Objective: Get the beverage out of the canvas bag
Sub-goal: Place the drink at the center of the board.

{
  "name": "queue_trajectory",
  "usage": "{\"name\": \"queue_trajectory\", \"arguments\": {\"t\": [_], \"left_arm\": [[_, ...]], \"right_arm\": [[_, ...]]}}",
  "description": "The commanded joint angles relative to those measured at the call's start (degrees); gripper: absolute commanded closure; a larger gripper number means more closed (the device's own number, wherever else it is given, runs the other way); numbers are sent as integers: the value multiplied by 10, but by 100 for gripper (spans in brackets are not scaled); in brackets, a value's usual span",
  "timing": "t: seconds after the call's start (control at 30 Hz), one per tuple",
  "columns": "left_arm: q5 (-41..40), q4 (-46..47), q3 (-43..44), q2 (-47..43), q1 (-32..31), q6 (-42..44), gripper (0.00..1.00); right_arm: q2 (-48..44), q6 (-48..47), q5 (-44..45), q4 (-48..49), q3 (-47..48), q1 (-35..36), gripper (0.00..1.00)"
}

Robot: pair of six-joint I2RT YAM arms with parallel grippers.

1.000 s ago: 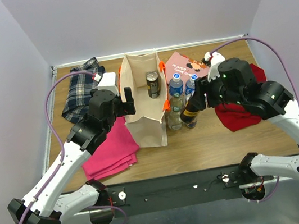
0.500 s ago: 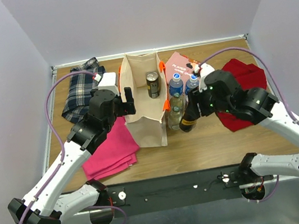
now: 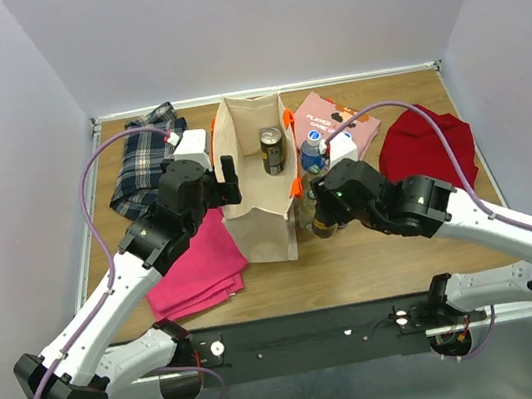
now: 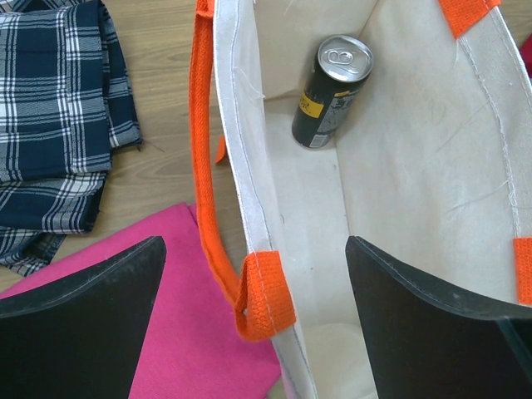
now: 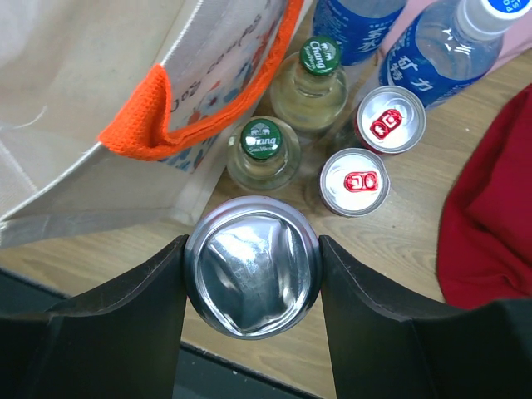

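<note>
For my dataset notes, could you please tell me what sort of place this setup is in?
Most likely a robot test booth, not a home: plain walls box in a wooden table, two arms are bolted at its near edge, and props surround the canvas bag.

Matt canvas bag (image 4: 416, 166); beverage (image 5: 252, 266), shiny metal end; wooden table (image 4: 166, 91).

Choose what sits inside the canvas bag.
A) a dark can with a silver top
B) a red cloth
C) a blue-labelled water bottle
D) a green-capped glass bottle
A: the left wrist view looks into the canvas bag and shows only a dark can there; the green-capped bottles stand outside it.
</note>
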Motion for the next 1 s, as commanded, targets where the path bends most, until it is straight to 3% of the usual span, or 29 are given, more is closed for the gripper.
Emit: {"name": "queue_trajectory", "arguments": {"t": [0.0, 0.97], "left_arm": [[-1, 9, -6, -10, 1, -4, 1], [3, 12, -10, -10, 1, -9, 1]], "right_arm": [[4, 44, 95, 62, -27, 27, 99], [20, 106, 132, 175, -144, 49, 99]]}}
